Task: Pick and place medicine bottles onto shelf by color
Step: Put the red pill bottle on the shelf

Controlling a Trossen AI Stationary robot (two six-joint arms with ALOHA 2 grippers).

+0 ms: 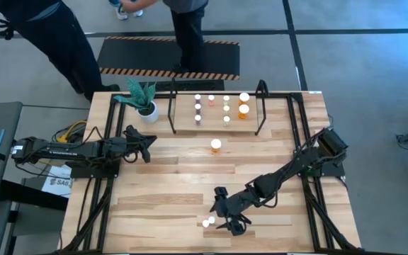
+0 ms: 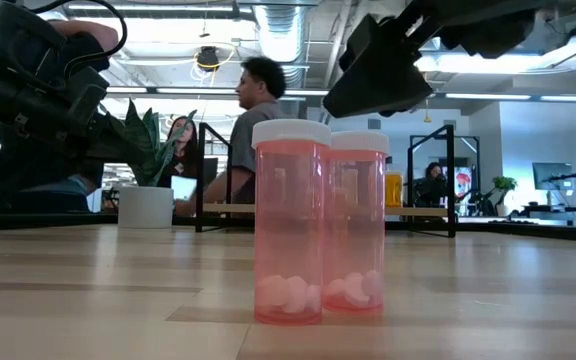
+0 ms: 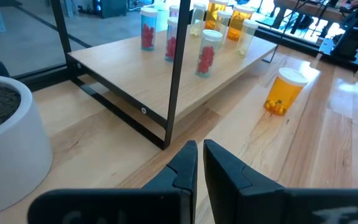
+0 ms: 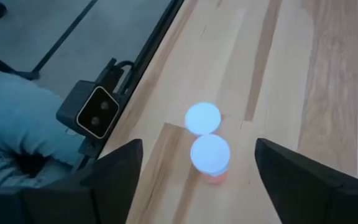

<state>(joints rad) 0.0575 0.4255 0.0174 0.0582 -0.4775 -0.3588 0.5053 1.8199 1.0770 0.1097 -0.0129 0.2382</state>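
Note:
Two pinkish medicine bottles (image 1: 208, 221) with white caps stand upright side by side near the table's near edge, white pills at their bottoms (image 2: 290, 225) (image 2: 356, 225). My right gripper (image 1: 222, 211) hovers just above them and a little to their right. It is open, with its fingers (image 4: 120, 165) wide to either side of the closer cap (image 4: 210, 154). An orange bottle (image 1: 216, 145) stands alone in front of the shelf (image 1: 184, 117), which carries several bottles. My left gripper (image 1: 147, 145) waits shut at the table's left, near the shelf's left post.
A white pot with a green plant (image 1: 146, 106) stands at the far left beside the shelf. A small camera (image 4: 95, 112) sits at the table's near edge, close to the two bottles. People stand beyond the far edge by a black mat (image 1: 168, 57).

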